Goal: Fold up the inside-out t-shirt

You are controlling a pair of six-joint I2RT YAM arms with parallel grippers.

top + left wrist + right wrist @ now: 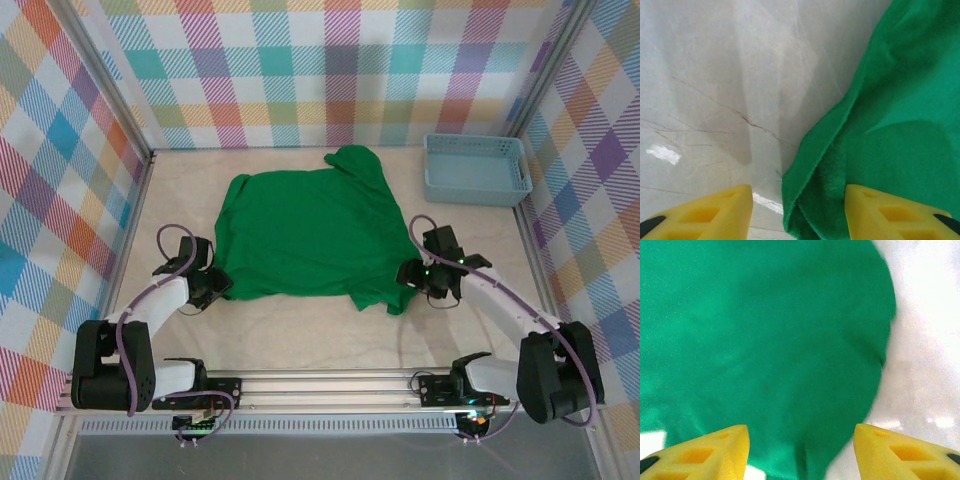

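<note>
The bright green inside-out t-shirt (310,235) lies spread flat in the middle of the table, one sleeve bunched at the far right. My left gripper (215,288) sits low at the shirt's near left corner. In the left wrist view its yellow fingers stand apart around the folded cloth corner (810,200); the right finger (890,215) rests on the cloth, while the left one is over bare table. My right gripper (412,275) is at the near right corner. Its jaws are open over the shirt's rounded edge (765,330), with cloth between the fingers (715,452).
A light blue plastic basket (476,168) stands at the far right of the table. Checked walls close in the left, back and right sides. Bare pale tabletop (300,335) lies between the shirt's near hem and the arm bases.
</note>
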